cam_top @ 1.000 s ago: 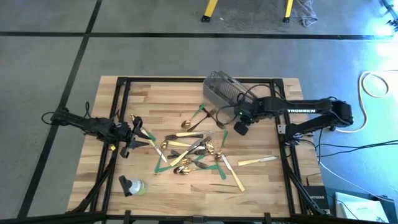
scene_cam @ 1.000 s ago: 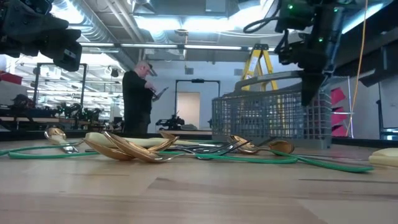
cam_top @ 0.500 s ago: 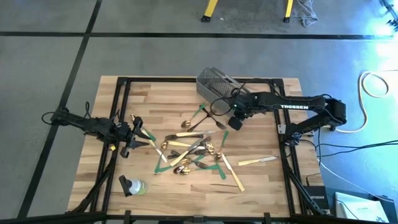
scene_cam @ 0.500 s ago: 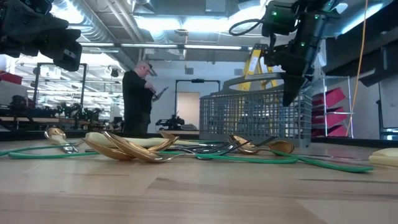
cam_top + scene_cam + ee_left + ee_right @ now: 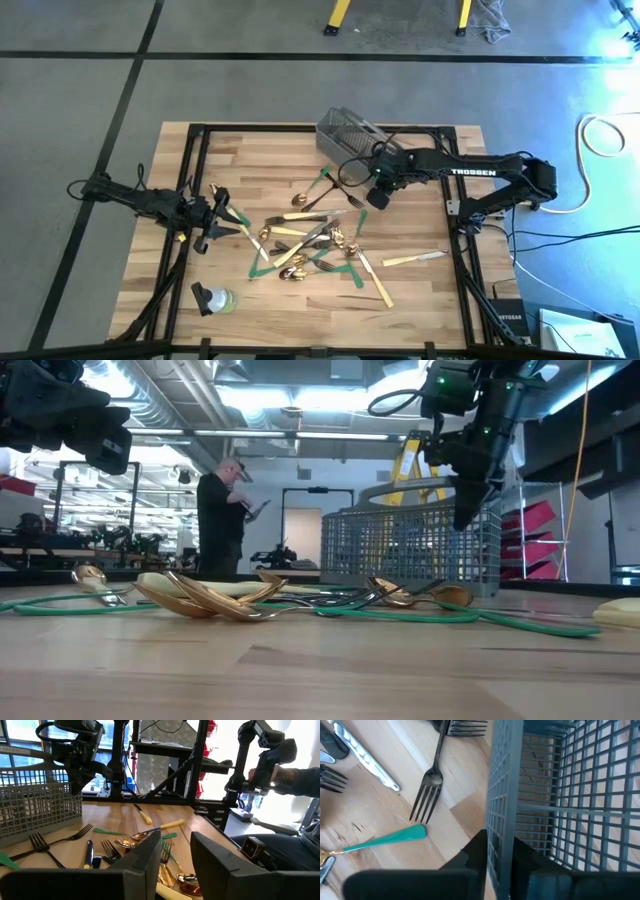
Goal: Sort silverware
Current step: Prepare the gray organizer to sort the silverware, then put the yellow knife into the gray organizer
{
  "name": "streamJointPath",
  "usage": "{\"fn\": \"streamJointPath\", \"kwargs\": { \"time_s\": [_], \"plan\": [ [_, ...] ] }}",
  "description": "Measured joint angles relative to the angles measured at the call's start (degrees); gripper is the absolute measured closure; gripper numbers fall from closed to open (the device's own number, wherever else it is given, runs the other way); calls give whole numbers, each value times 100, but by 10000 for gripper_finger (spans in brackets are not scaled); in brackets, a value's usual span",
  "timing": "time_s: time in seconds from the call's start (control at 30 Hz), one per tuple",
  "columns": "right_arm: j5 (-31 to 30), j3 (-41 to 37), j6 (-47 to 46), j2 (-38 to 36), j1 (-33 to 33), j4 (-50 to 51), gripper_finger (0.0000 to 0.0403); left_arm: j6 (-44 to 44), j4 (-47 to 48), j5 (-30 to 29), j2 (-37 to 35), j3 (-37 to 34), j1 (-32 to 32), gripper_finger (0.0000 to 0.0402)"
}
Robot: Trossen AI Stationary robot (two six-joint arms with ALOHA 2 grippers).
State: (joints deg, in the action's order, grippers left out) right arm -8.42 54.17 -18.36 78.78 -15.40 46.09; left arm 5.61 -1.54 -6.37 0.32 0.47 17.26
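The silverware (image 5: 305,240) lies scattered mid-table: gold spoons, dark forks and cream-handled knives among green-handled cutlery, also seen in the low view (image 5: 230,598). One knife (image 5: 412,258) lies apart toward the right. The grey wire mesh basket (image 5: 345,138) stands at the far side, its bottom on the table (image 5: 410,550). My right gripper (image 5: 501,855) is opening around the basket's wall. My left gripper (image 5: 175,865) is open at the table's left side (image 5: 208,228), above the wood and clear of the cutlery. My right gripper is letting go of the basket's mesh wall at its rim (image 5: 502,820), one finger (image 5: 477,852) outside and the other (image 5: 527,862) inside. It comes from above, pointing down, near the basket's right end (image 5: 465,510). The basket stays upright on the table.
A small green and grey bottle (image 5: 212,298) lies near the table's near-left corner. A dark fork (image 5: 427,795) rests beside the basket. Black frame rails (image 5: 200,160) border the tabletop. A person (image 5: 222,520) stands in the room beyond; another person's hand (image 5: 280,770) shows at the right.
My right gripper moved toward the table's left and slightly toward the far edge, and is now opening around the basket's wall. The basket slid along the table with it, then both stopped. The left arm and the cutlery kept still.
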Motion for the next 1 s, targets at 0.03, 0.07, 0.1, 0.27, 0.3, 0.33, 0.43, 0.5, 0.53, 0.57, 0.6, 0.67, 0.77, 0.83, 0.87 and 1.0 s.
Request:
{"fn": "streamJointPath", "kwargs": {
  "time_s": [0.03, 0.07, 0.1, 0.27, 0.3, 0.33, 0.43, 0.5, 0.53, 0.57, 0.6, 0.67, 0.77, 0.83, 0.87, 1.0],
  "plan": [
    [-1, 4, -1, -2, 0, -1, 353, 0, 0, 0, -2, 0, 0, 309],
    [1, 4, -1, -2, 0, 2, 346, 0, 2, -2, -2, 0, 2, 309],
    [3, 4, -1, -2, 0, 2, 338, 0, 2, 0, 0, 0, 0, 309],
    [47, 187, -76, -2, -2, 214, 299, 0, 0, -1, 0, 0, 1, 309],
    [47, 248, -75, -2, 1, 237, 291, 0, 0, -1, 0, 0, 1, 309],
    [47, 317, -68, -2, 4, 314, 283, 0, 0, -1, -1, 0, 1, 309],
    [39, 541, 47, -4, 4, 578, 263, 0, 0, -2, 0, 0, 2, 309],
    [-4, 694, 79, -4, 4, 789, 253, 0, 0, -2, 0, 0, 0, 309],
    [-61, 760, 95, -6, 4, 903, 250, 0, 2, -2, 0, 0, 2, 309],
    [-135, 824, 120, -7, 4, 1006, 247, 0, 0, 0, -2, 0, 0, 309],
    [-181, 886, 155, -7, 4, 1099, 245, 0, 0, -2, -2, 0, 2, 309],
    [-207, 985, 174, -9, 4, 1286, 243, 0, 0, -2, -2, -1, 1, 309],
    [-261, 1139, 180, -9, 4, 1601, 243, 0, 1, -2, 0, 0, 1, 309],
    [-301, 1257, 138, -9, 55, 1849, 243, 0, 0, -2, -1, 0, 2, 309],
    [-393, 1306, 79, -26, 129, 1921, 243, 0, 0, -2, 0, 0, 2, 309],
    [-509, 1351, -137, -154, 724, 1868, 243, 0, 0, -2, 0, -2, 0, 309]
  ]
}}
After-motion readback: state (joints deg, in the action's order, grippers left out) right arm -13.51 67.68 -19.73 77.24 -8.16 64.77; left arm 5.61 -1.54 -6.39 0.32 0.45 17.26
